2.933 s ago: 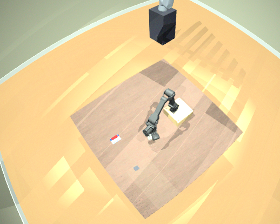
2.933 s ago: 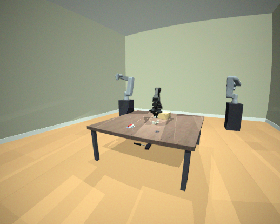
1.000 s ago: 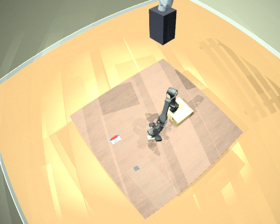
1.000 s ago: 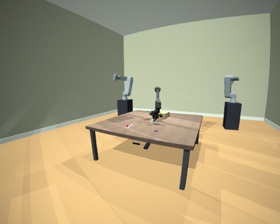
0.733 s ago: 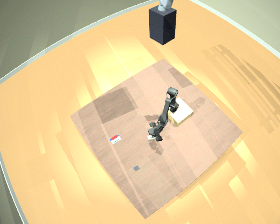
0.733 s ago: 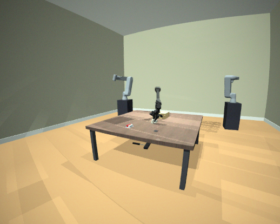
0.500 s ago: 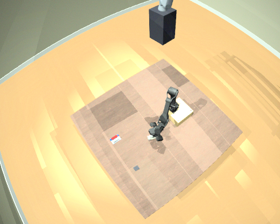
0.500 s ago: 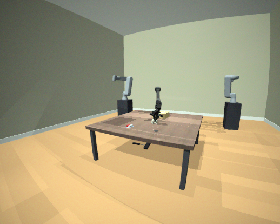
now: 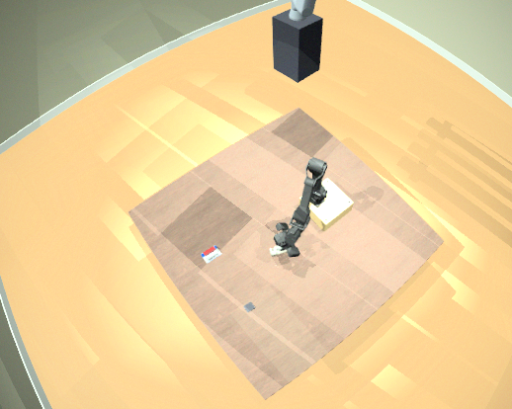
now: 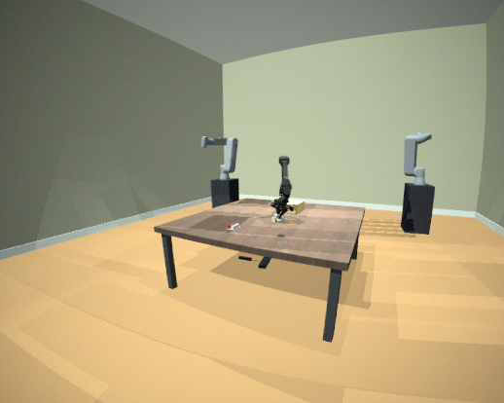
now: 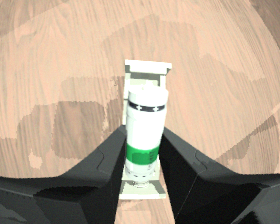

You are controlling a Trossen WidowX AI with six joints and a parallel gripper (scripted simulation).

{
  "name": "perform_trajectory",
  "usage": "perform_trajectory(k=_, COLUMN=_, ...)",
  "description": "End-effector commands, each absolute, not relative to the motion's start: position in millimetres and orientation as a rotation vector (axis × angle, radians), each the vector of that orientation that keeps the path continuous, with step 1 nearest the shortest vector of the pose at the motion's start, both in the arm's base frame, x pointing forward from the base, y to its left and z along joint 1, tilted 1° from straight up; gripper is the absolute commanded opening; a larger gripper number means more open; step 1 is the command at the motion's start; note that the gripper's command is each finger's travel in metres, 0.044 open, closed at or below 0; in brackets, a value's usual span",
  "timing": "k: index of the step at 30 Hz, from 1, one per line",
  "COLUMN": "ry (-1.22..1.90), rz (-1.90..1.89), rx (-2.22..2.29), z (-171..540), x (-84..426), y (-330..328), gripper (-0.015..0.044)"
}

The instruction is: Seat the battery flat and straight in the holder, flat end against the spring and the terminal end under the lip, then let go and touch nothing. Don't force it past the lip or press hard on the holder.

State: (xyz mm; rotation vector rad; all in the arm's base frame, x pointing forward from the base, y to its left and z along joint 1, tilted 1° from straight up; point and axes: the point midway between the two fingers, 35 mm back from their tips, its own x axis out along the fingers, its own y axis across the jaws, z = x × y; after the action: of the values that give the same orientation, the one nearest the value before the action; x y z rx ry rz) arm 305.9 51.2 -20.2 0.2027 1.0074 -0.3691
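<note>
A white battery (image 11: 145, 125) with a green band and a thin black band is between the fingers of my gripper (image 11: 142, 130), which is shut on it. The white holder (image 11: 148, 67) (image 9: 276, 252) (image 10: 275, 220) lies on the table below. In the wrist view the battery is over the holder's length, its far end short of the holder's far end wall and its green-banded end near the near end wall. The battery looks tilted, far end higher. The spring is mostly hidden under the near end. Whether the battery touches the holder I cannot tell.
A red, white and blue object (image 9: 212, 254) (image 10: 234, 226) and a small dark grey square (image 9: 249, 306) (image 10: 280, 236) lie on the table (image 9: 379, 277) (image 10: 202, 234). The arm's pale yellow base block (image 9: 336, 204) (image 10: 297, 206) stands behind the gripper.
</note>
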Motion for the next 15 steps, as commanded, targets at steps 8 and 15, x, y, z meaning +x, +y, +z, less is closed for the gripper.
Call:
perform_trajectory(k=8, ry=1.067, rz=-0.363, rx=0.200, z=-24.5, x=302.7, y=51.4, gripper=0.0075)
perform_trajectory(k=15, ry=1.109, rz=-0.355, rx=0.197, z=-25.8, x=306.0, y=50.9, gripper=0.0075)
